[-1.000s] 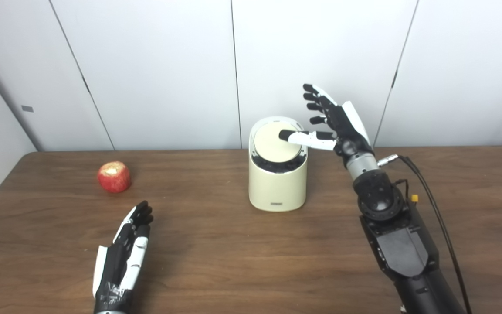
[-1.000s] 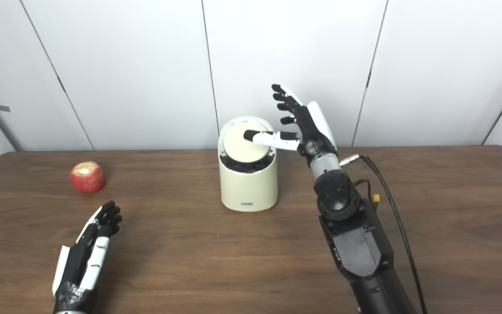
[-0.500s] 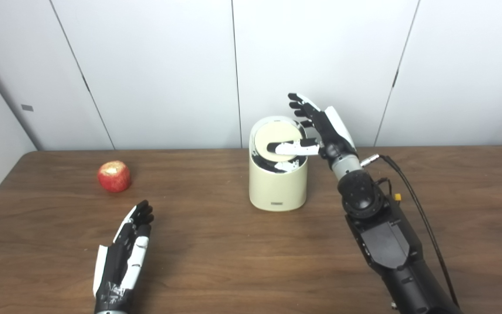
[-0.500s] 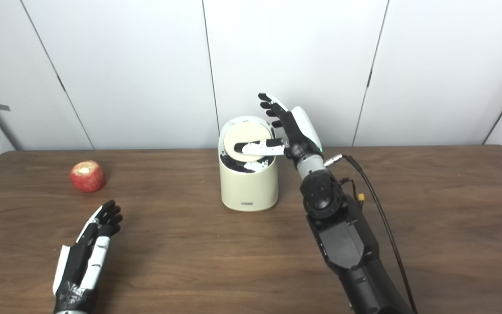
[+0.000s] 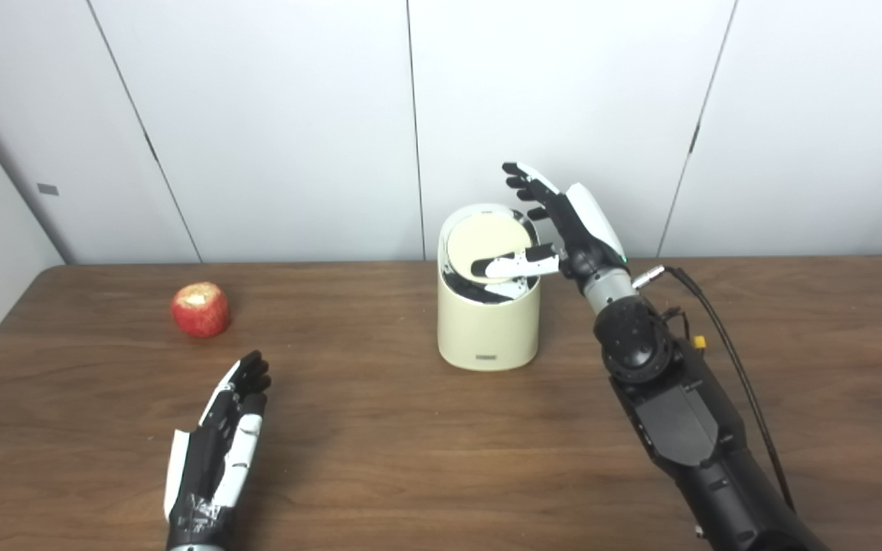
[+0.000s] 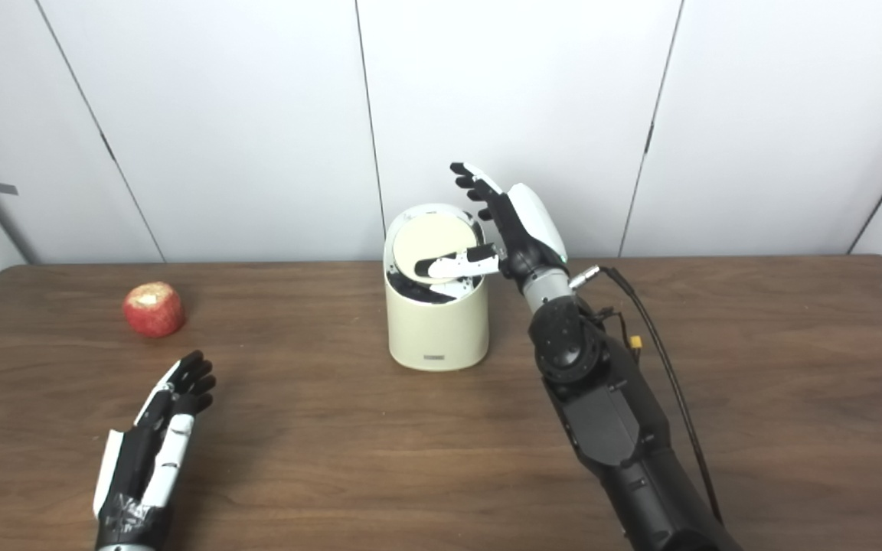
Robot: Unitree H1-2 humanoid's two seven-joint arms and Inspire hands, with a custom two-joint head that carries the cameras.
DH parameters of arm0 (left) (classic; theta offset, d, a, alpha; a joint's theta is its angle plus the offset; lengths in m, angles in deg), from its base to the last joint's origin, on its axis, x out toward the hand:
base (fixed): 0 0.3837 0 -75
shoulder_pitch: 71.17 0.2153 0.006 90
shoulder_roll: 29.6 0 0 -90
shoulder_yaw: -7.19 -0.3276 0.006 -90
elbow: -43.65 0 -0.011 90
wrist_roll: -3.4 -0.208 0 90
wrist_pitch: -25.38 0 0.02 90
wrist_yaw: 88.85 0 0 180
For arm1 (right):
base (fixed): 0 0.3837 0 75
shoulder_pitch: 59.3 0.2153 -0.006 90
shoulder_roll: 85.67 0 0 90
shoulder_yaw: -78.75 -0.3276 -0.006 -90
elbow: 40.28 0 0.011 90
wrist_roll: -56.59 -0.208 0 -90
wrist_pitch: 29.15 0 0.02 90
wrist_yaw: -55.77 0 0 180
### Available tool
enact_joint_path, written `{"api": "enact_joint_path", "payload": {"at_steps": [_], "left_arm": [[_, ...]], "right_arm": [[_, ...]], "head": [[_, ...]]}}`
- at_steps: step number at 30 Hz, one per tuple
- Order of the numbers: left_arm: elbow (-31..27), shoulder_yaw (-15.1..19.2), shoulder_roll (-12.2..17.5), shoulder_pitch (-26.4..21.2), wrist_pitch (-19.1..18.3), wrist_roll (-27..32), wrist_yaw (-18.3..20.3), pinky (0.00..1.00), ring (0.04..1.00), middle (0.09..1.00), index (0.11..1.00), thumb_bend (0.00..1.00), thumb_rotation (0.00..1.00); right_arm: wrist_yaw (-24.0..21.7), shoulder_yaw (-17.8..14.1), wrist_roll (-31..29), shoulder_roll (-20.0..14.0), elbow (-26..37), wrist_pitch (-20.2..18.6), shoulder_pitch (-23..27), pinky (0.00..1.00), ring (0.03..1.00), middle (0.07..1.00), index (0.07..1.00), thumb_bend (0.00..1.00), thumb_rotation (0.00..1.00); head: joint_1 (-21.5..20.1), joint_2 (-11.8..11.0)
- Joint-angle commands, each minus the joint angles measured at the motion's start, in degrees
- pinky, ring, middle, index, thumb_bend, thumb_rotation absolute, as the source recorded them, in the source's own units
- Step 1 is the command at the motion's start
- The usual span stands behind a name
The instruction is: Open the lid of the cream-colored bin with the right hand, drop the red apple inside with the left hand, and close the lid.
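Note:
The cream-colored bin stands at the middle of the table, toward the back. Its round lid is closed, with a shiny dark rim showing along the front. My right hand is open beside the bin's right rim, fingers pointing up and thumb lying across the lower part of the lid. The red apple sits at the far left of the table. My left hand is held open above the table near the front left, well short of the apple.
The brown wooden table runs to a white panelled wall behind. A black cable trails from my right wrist across the table's right side.
My right hand has come down and left toward the bin, and its thumb slid from the lid's upper part to its lower edge. Lid stays closed. Left hand and apple are unmoved.

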Motion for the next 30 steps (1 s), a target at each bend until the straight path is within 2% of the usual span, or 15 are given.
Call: {"api": "enact_joint_path", "payload": {"at_steps": [1,7,14,19,24,27,30], "left_arm": [[3.7,-1.4,-2.3,3.0,0.5,1.1,-0.1,0.88,0.881,0.890,0.917,0.48,0.77],[3.2,-1.3,-2.1,3.2,0.4,1.5,0.2,0.88,0.880,0.890,0.918,0.48,0.77],[3.7,-1.3,-2.0,3.0,1.1,1.3,-0.1,0.87,0.869,0.885,0.911,0.48,0.77],[3.7,-1.3,-1.9,2.8,0.6,1.2,-0.2,0.87,0.868,0.887,0.911,0.49,0.77],[4.0,-1.2,-1.8,2.8,1.0,1.3,-0.2,0.87,0.866,0.886,0.911,0.48,0.76],[4.1,-1.3,-1.7,2.8,1.3,0.7,-0.4,0.87,0.868,0.886,0.910,0.49,0.77],[3.8,-1.4,-1.6,3.0,1.0,0.5,-0.2,0.88,0.871,0.889,0.912,0.49,0.78]], "right_arm": [[0.6,-0.9,-0.1,-0.9,1.2,1.3,3.0,0.71,0.843,0.881,0.889,0.88,0.19],[0.9,0.3,1.9,-1.8,1.3,2.4,2.6,0.72,0.837,0.875,0.884,0.89,0.17],[-0.9,6.6,10.4,-5.8,1.8,3.6,3.6,0.82,0.890,0.900,0.905,0.94,0.14],[-1.0,8.5,12.4,-7.0,1.5,4.6,4.0,0.83,0.901,0.899,0.904,0.97,0.10],[-0.7,7.0,10.6,-6.0,2.4,4.5,3.4,0.79,0.886,0.885,0.893,0.95,0.15],[-0.7,4.0,6.5,-4.5,3.3,4.4,2.8,0.78,0.872,0.878,0.887,0.92,0.17],[-1.5,1.9,4.6,-4.0,5.6,3.2,2.3,0.75,0.849,0.873,0.886,0.86,0.18]], "head": [[0.0,0.1],[-0.3,0.5],[-0.2,0.6],[-0.2,0.5],[-0.2,0.5],[-0.2,0.6],[-0.2,0.7]]}}
